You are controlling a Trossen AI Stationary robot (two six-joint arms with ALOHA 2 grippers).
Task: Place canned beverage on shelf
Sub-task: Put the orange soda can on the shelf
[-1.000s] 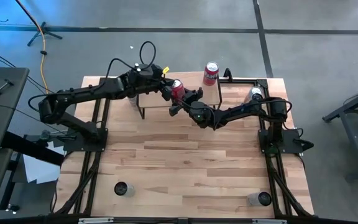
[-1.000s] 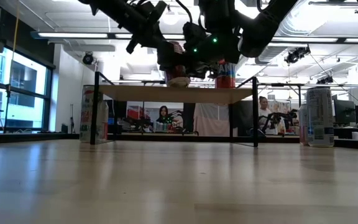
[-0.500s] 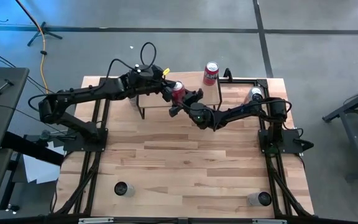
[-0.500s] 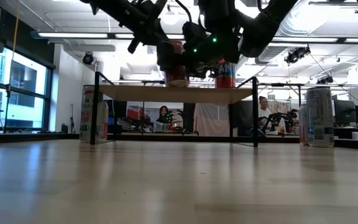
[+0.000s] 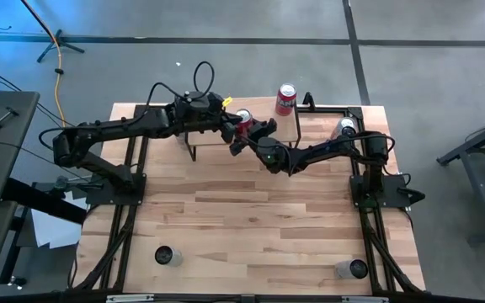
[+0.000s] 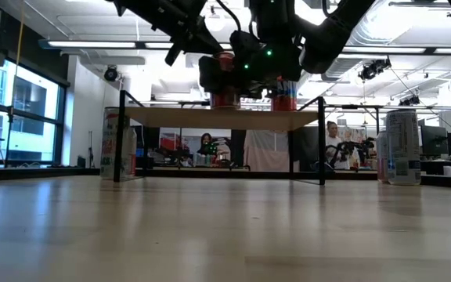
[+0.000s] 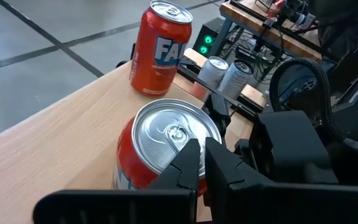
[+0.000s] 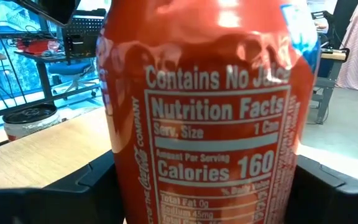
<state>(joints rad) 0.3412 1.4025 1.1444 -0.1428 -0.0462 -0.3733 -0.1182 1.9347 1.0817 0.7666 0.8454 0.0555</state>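
On the light wood shelf (image 5: 263, 128) top, the right gripper (image 5: 244, 135) clasps an upright glossy red can (image 5: 242, 120), seemingly standing there; the left gripper (image 7: 197, 163), pinched shut, hovers over its silver lid.

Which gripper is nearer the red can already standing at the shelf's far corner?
Right. The right gripper holds another can closer to that red can; the left gripper, shut, sits just beyond it.

Shelf (image 5: 286, 124) was pretty crowded on my end: both arms met over one red can (image 5: 242, 119), a second red can (image 5: 285, 98) stood at the far edge. Front half of the table (image 5: 251, 227) was wide open though.
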